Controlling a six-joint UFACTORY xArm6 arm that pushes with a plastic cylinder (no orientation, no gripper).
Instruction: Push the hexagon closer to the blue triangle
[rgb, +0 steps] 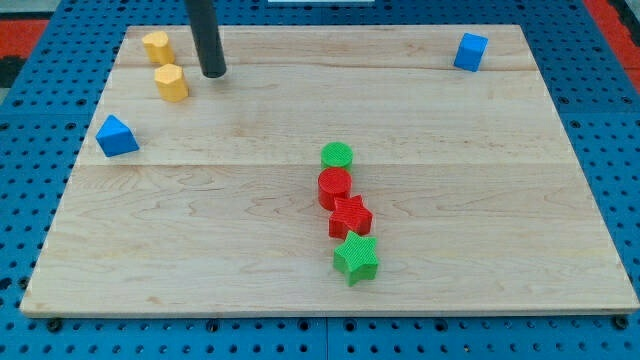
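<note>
A yellow hexagon block (171, 82) lies near the board's top left. A blue triangle block (116, 135) sits below and to the left of it, near the board's left edge. My tip (213, 73) rests on the board just right of the yellow hexagon, a small gap apart. The dark rod rises from it out of the view's top.
A second yellow block (156, 46), rounded, lies above the hexagon. A blue cube (470, 51) sits at the top right. A green cylinder (337, 155), red cylinder (334, 186), red star (350, 216) and green star (356, 258) form a line in the middle. The wooden board (500, 200) lies on blue pegboard.
</note>
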